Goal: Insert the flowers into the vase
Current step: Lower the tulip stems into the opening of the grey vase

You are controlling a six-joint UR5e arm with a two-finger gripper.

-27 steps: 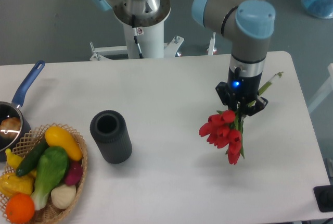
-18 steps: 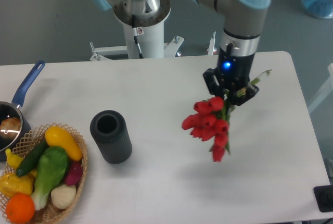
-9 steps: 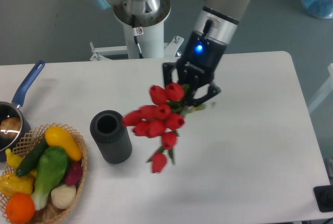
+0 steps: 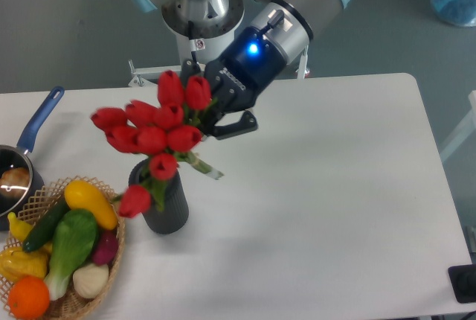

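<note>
Sitting nearest the camera, well below and left of the pincer, a wicker basket (image 4: 111,249) held a yellow squash (image 4: 89,202), a green vegetable (image 4: 71,249), an orange (image 4: 28,296) and a pale onion (image 4: 89,279). Just behind it, a saucepan (image 4: 18,167) with a blue handle reached toward the table's (image 4: 335,208) far left edge. Below and left of the pincer stood the vase (image 4: 169,208), dark grey and ribbed, upright on the white surface, its mouth largely screened by blooms. The flowers (image 4: 152,130) hung in the air above and in front of that vase, red buds fanned out to the pincer's left, two of the lowest drooping across the vase's upper wall; whether any touched it could not be told. The gripper (image 4: 216,115) was pinching the stems at the bunch's right end, one dark finger (image 4: 238,124) showing beside the green. Behind it the arm's grey wrist (image 4: 268,45), a blue light glowing on it, rose to the right, away from the white pedestal (image 4: 201,30) at the table's far side.
</note>
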